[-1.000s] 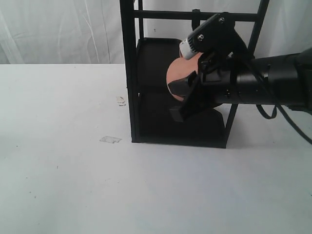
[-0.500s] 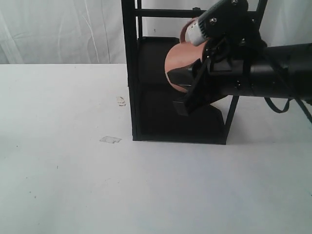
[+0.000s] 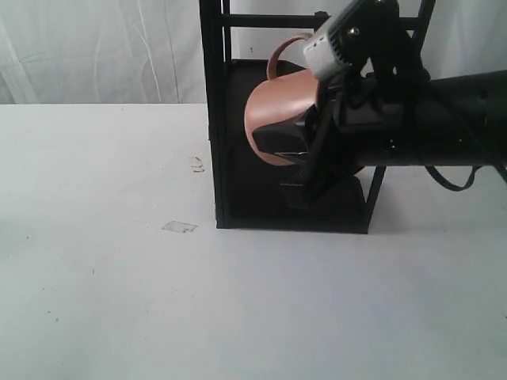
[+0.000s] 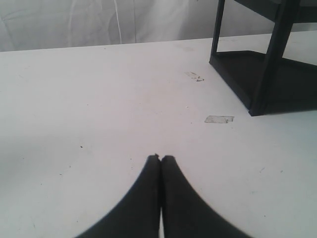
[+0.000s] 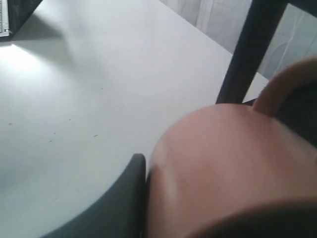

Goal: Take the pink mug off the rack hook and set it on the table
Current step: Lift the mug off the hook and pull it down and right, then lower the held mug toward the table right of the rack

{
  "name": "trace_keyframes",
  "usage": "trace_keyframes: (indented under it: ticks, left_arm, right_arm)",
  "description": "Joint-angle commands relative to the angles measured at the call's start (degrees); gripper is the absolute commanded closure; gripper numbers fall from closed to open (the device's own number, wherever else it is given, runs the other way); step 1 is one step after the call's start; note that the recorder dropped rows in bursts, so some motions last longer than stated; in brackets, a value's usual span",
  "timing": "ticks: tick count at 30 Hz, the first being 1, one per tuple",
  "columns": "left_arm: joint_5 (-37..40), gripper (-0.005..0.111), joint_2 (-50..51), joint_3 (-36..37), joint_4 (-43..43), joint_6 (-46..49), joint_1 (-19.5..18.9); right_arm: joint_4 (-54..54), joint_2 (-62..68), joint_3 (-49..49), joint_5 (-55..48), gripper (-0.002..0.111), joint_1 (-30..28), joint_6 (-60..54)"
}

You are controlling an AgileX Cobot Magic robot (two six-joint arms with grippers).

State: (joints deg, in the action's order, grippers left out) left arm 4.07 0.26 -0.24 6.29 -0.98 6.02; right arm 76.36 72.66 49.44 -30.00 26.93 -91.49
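My right gripper is shut on the pink mug, which it holds tilted in the air in front of the black rack, well above the table. The mug's loop handle points up, just left of and below the rack hook on the top crossbar, and looks apart from it. In the right wrist view the mug fills the lower right, with one dark finger pressed against its side. My left gripper is shut and empty, well above the table.
The rack's lower shelf rests on the table beneath the mug. Left of the rack, a scrap of clear tape and a small scuff mark the white top. A white curtain hangs behind.
The right gripper lifted the mug toward the top crossbar, then carried it left and out from the rack. The handle loop has come into view, left of the hook.
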Motion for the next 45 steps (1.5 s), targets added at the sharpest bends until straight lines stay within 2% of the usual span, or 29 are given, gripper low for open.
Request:
trace_keyframes:
  ticks: [1, 7, 12, 16, 18, 21, 23, 25, 36, 45]
  left_arm:
    - [0.3, 0.107, -0.3, 0.2, 0.1, -0.3, -0.2]
    - [0.3, 0.107, -0.3, 0.2, 0.1, -0.3, -0.2]
    - [0.3, 0.107, -0.3, 0.2, 0.1, -0.3, -0.2]
    - [0.3, 0.107, -0.3, 0.2, 0.1, -0.3, -0.2]
    - [0.3, 0.107, -0.3, 0.2, 0.1, -0.3, -0.2]
    - [0.3, 0.107, -0.3, 0.2, 0.1, -0.3, -0.2]
    - [0.3, 0.107, -0.3, 0.2, 0.1, -0.3, -0.2]
    - [0.3, 0.107, -0.3, 0.2, 0.1, -0.3, -0.2]
    - [0.3, 0.107, -0.3, 0.2, 0.1, -0.3, -0.2]
    - [0.3, 0.107, -0.3, 0.2, 0.1, -0.3, -0.2]
  right_arm:
    - [-4.0, -0.6, -0.4, -7.4, 0.108, 0.0, 2.0]
    - [-10.9, -0.6, -1.0, -15.3, 0.108, 0.0, 7.0]
    - [-23.8, -0.4, -1.5, -22.1, 0.108, 0.0, 15.4]
    - [-38.2, -0.4, -1.5, -25.6, 0.108, 0.0, 30.4]
    - [-50.1, -0.4, -1.6, -26.6, 0.108, 0.0, 42.5]
    - [-64.8, -0.4, -2.2, -23.8, 0.108, 0.0, 56.1]
    - [-70.0, -0.4, -2.8, -20.4, 0.108, 0.0, 62.1]
    - [-71.2, -0.4, -2.8, -19.5, 0.108, 0.0, 66.4]
    - [-70.9, -0.4, -2.8, -19.7, 0.108, 0.0, 65.7]
    - [-70.9, -0.4, -8.3, -11.8, 0.108, 0.0, 66.0]
